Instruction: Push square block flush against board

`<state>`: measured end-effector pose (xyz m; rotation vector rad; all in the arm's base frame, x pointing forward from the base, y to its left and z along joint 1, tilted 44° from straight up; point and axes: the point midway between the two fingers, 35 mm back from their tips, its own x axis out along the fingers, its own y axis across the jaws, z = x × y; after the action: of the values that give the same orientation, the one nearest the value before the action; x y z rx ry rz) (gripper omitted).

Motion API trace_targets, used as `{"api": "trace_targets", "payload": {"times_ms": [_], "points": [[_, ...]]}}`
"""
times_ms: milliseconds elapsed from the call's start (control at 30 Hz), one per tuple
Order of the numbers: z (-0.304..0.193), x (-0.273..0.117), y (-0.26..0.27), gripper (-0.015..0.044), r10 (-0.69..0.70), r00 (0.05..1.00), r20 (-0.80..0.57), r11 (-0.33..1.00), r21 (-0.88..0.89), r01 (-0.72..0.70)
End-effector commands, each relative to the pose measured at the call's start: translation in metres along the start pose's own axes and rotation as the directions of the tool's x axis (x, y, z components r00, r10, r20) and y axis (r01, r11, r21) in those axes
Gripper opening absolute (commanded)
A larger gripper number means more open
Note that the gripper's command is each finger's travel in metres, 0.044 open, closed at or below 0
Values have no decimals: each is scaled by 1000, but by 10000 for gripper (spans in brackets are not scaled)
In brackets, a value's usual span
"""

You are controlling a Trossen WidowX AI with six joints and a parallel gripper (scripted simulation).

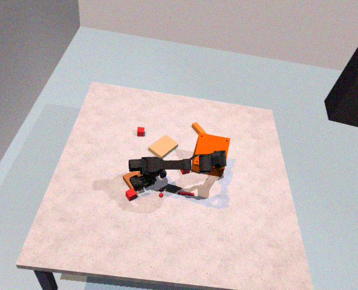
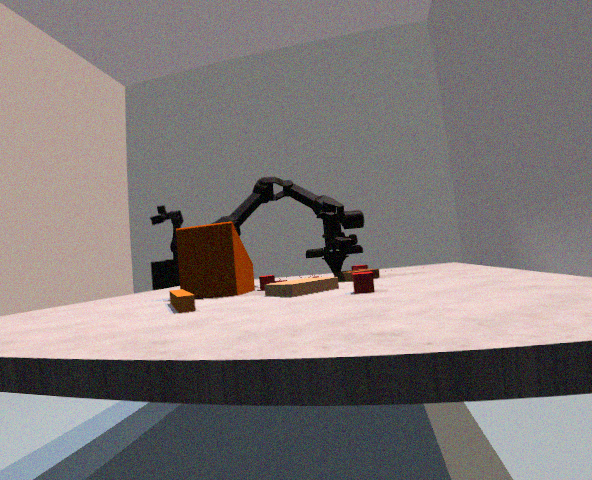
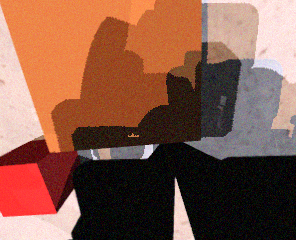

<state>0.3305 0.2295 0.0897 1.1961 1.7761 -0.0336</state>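
An orange board point(image 3: 108, 50) point(image 1: 127, 179) lies flat under my wrist, partly hidden by the arm in the top view. A red square block point(image 3: 20, 190) point(image 1: 130, 194) sits by one corner of it; whether they touch is unclear, and no whole side of the block lies along the board. My gripper point(image 3: 169, 143) point(image 2: 339, 276) is shut and empty, pointing down low over the table. Its tips are at the board's near edge in the wrist view, to the right of the block. Whether they touch the board is unclear.
A tan slab point(image 1: 162, 145) point(image 2: 301, 286) and another red cube point(image 1: 140, 131) point(image 2: 363, 282) lie farther back. A big orange wedge point(image 1: 213, 143) point(image 2: 206, 260) and an orange bar point(image 1: 198, 128) point(image 2: 182, 300) are right. A small red cube point(image 1: 161, 194) and red stick point(image 1: 185, 193) lie near the arm.
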Motion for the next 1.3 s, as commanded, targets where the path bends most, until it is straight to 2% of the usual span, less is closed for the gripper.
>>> {"api": "trace_targets", "payload": {"times_ms": [0,967,1267], "points": [[8,2,-2,0,-7,1000,2,1000,6,7],[31,2,2,0,-7,1000,3,1000,5,7],[21,2,3,0,-7,1000,3,1000,5,7]]}}
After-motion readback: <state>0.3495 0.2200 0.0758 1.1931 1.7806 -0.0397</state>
